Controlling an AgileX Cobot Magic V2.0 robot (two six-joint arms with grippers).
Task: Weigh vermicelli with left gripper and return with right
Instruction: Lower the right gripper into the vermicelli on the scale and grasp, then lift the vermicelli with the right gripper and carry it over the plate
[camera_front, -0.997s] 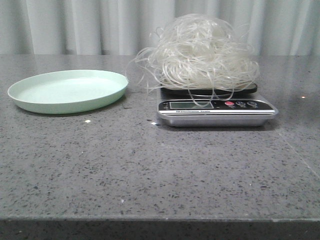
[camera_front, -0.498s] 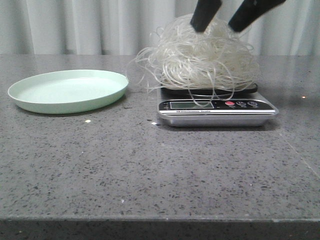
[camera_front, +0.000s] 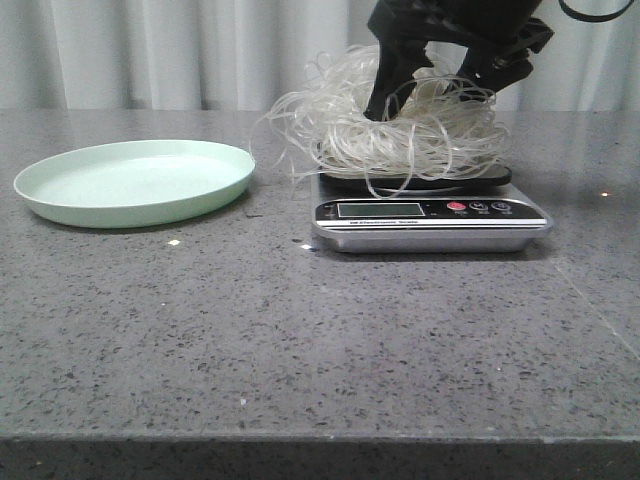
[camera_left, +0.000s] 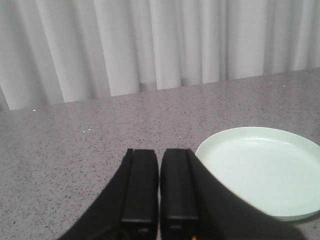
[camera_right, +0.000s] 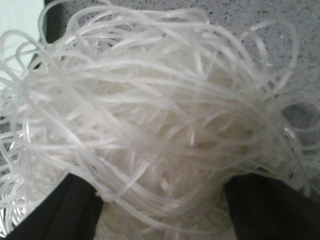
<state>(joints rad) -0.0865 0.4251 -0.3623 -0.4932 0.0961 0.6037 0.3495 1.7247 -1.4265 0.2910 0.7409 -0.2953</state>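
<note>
The vermicelli (camera_front: 400, 135), a fluffy mound of whitish strands, lies on the kitchen scale (camera_front: 430, 215) at the back right. My right gripper (camera_front: 430, 95) has come down from above and is sunk into the top of the mound, open, with a black finger on either side. In the right wrist view the vermicelli (camera_right: 150, 115) fills the frame and lies between the spread fingers of the right gripper (camera_right: 160, 200). The left gripper (camera_left: 159, 155) is shut and empty, hovering over the table beside the mint-green plate (camera_left: 260, 170). It is outside the front view.
The empty mint-green plate (camera_front: 135, 180) sits at the back left of the grey speckled table (camera_front: 300, 340). The scale's display and buttons face the front. A white curtain hangs behind the table.
The right gripper entered from above and dropped into the vermicelli, pressing the top of the mound lower. Plate and scale stayed put.
</note>
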